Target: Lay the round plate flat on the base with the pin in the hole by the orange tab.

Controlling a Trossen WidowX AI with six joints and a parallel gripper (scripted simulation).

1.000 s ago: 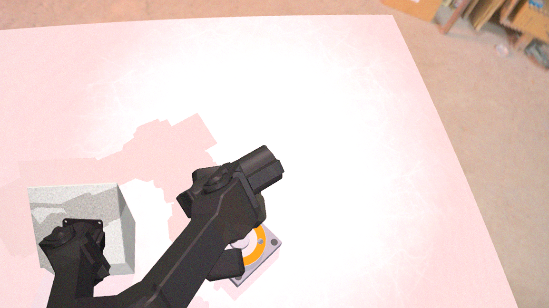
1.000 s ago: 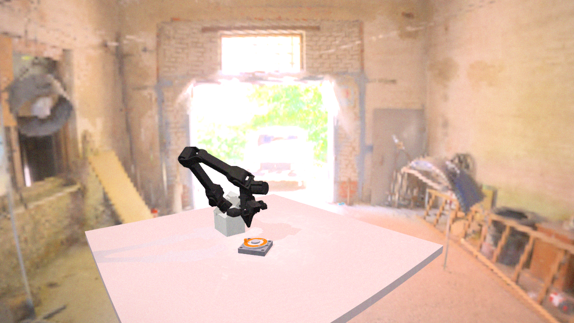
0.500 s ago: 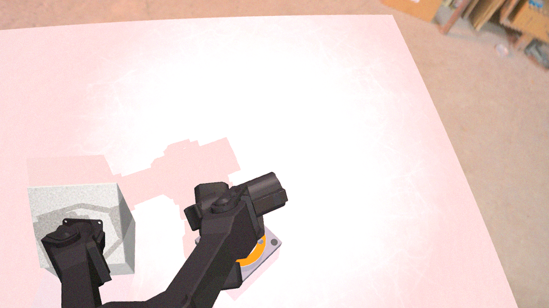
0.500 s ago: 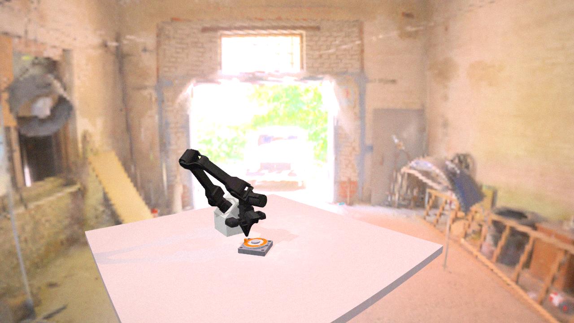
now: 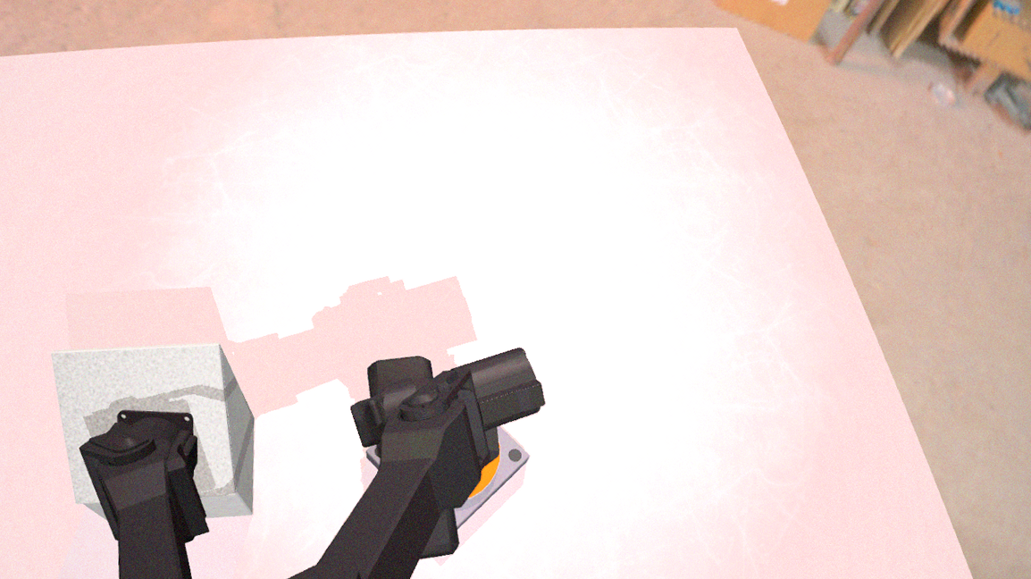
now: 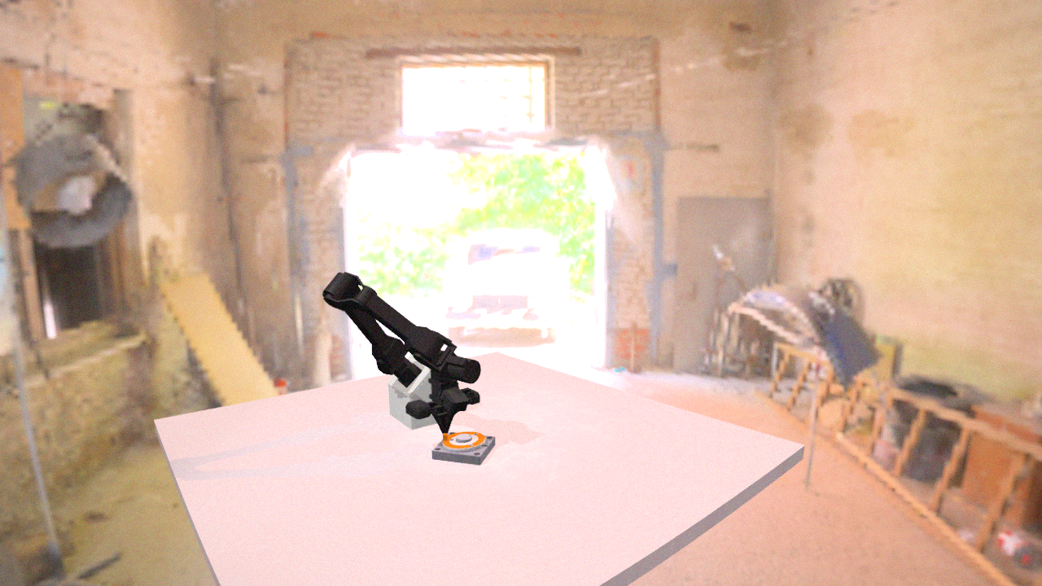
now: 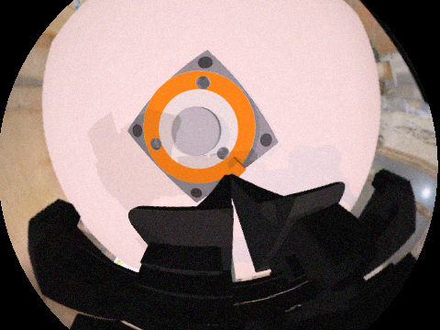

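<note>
The round plate with an orange ring (image 5: pixel 487 471) (image 6: pixel 479 439) (image 7: pixel 247 126) sits around the grey post (image 6: pixel 463 438) (image 7: pixel 199 130) on the square grey base (image 5: pixel 494 479) (image 6: pixel 458 457) (image 7: pixel 263 130). In the wrist view the orange tab (image 7: pixel 238 168) is at the plate's lower right, with a hole (image 7: pixel 223 153) just inward of it. I cannot make out the pin or tell whether the plate is tilted. My gripper (image 6: pixel 445 432) (image 7: pixel 228 179) is shut and empty, its tips low at the plate's rim beside the tab. Contact cannot be told. In the top view the arm hides the tips and most of the plate.
The light speckled block (image 5: pixel 89 378) (image 6: pixel 400 409) under the arm's foot stands on the pale table (image 5: pixel 670 176) (image 6: pixel 583 466), behind the base in the exterior view. Dark round holes mark the base's corners. The table's edges lie well away from the base.
</note>
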